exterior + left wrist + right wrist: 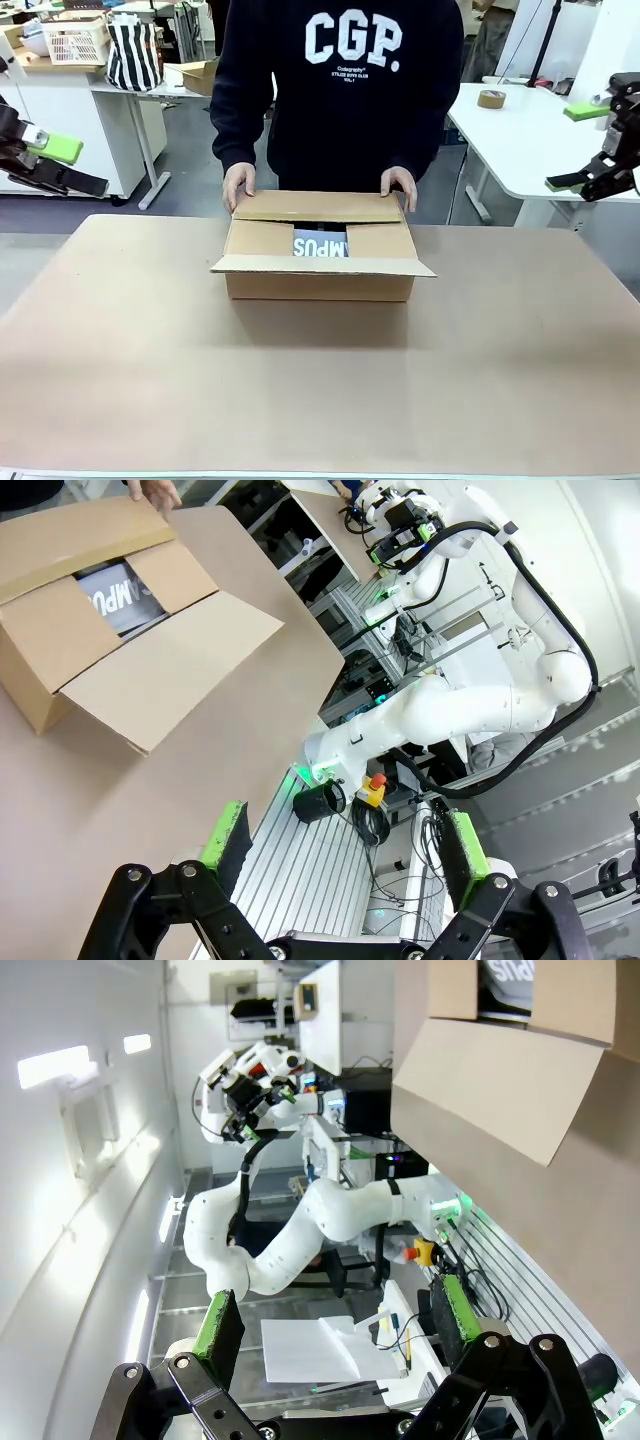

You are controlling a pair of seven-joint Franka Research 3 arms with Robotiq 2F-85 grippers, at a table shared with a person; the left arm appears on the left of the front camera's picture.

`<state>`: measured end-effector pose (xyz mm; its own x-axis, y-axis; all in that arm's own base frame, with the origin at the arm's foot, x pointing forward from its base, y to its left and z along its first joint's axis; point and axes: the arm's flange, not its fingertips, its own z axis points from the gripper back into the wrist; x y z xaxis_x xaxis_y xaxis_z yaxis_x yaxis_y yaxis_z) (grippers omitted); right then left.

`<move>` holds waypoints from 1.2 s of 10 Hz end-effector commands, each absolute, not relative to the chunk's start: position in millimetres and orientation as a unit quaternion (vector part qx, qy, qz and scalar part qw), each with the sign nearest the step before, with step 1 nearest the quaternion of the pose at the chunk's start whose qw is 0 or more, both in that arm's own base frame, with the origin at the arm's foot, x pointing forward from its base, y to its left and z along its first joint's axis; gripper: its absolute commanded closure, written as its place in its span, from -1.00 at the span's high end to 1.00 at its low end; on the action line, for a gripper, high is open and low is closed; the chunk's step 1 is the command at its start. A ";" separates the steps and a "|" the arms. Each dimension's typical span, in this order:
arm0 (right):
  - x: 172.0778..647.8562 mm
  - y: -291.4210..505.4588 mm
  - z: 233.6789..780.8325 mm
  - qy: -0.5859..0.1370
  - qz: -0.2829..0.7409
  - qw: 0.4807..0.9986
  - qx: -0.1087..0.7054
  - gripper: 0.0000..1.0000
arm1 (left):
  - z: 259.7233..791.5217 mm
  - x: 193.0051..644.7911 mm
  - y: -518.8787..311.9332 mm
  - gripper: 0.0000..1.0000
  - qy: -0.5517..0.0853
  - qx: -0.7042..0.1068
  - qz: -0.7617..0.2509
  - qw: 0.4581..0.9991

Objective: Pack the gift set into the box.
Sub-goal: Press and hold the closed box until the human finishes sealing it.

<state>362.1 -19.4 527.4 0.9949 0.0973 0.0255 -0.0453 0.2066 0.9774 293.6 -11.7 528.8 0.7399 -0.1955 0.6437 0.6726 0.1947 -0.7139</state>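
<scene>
- While the gift set (320, 244) lies inside the box (320, 285) at centre frame, its flaps should fold down squarely.
- Left gripper (345, 835) and right gripper (330, 1320): both wide, empty.

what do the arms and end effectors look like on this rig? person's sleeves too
The left arm and right arm are white with rounded links; a black cable runs along the right one. The left end effector and right end effector have black linkage fingers with bright green pads. The person wears a dark sweatshirt with long sleeves and white "CGP." lettering.
</scene>
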 end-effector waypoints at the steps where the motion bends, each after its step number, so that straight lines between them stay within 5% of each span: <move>1: 362.9 -19.3 530.8 0.019 0.048 0.770 0.636 1.00 | 529.1 295.0 -13.4 1.00 -0.222 -0.570 -0.298 0.732; 12: 362.9 -19.3 530.8 0.019 0.048 0.770 0.636 1.00 | 529.1 295.0 -13.4 1.00 -0.222 -0.570 -0.298 0.732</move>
